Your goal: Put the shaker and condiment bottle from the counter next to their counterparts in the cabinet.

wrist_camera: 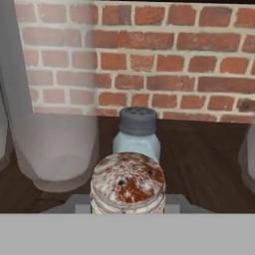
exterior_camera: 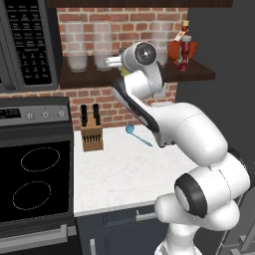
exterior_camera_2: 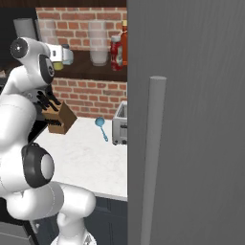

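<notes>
The shaker [wrist_camera: 127, 183] is held clamped in the jaws of the gripper [wrist_camera: 127, 209], raised at the cabinet [exterior_camera: 199, 74] shelf, with the pale blue shaker [wrist_camera: 137, 133] directly ahead of the jaws and very near. A knock against that counterpart is judged the main risk if the approach is carried further forward; a glass jar [wrist_camera: 55, 124] to one side of the jaws could also be clipped. A release above the board could let the shaker topple. The held shaker is seen as a small yellow-green cylinder whose cap looks grey, mottled rust-red. The condiment bottle [exterior_camera: 184, 52] is seen standing on the shelf beside the orange-red flask [exterior_camera: 175, 49]
</notes>
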### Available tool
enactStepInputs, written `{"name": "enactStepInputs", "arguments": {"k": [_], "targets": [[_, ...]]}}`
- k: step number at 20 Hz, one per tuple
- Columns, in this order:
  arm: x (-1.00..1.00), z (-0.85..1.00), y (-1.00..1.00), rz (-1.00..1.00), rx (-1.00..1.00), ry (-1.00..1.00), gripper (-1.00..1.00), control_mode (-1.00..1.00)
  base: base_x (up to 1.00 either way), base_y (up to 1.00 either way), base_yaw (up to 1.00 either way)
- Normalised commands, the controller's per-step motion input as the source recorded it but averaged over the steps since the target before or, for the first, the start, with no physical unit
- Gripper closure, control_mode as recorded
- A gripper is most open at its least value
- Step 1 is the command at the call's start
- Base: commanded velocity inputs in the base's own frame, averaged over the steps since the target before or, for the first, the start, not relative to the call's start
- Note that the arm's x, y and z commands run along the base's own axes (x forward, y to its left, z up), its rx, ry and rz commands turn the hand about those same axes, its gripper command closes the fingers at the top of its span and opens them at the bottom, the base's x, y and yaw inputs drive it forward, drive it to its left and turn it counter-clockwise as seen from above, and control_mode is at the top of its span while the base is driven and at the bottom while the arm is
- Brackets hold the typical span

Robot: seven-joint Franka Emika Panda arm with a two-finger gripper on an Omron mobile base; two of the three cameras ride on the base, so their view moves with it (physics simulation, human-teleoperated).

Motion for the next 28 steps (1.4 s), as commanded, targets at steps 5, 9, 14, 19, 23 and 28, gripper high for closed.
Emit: {"name": "enactStepInputs", "arguments": {"k": [5,9,14,19,23,28], "targets": [[0.22,-0.1,0.0,0.0,0.0,0.0,1.0,-1.0,0.0,0.0,0.0],[0.16,-0.11,0.0,0.0,0.0,0.0,1.0,-1.0,0.0,0.0,0.0],[0.02,-0.14,0.0,0.0,0.0,0.0,1.0,-1.0,0.0,0.0,0.0],[0.0,-0.2,0.0,0.0,-0.01,0.0,1.0,-1.0,0.0,0.0,0.0],[0.08,-0.17,0.0,0.0,-0.01,0.0,1.0,-1.0,0.0,0.0,0.0],[0.16,-0.13,0.0,0.0,0.0,0.0,1.0,-1.0,0.0,0.0,0.0]]}}
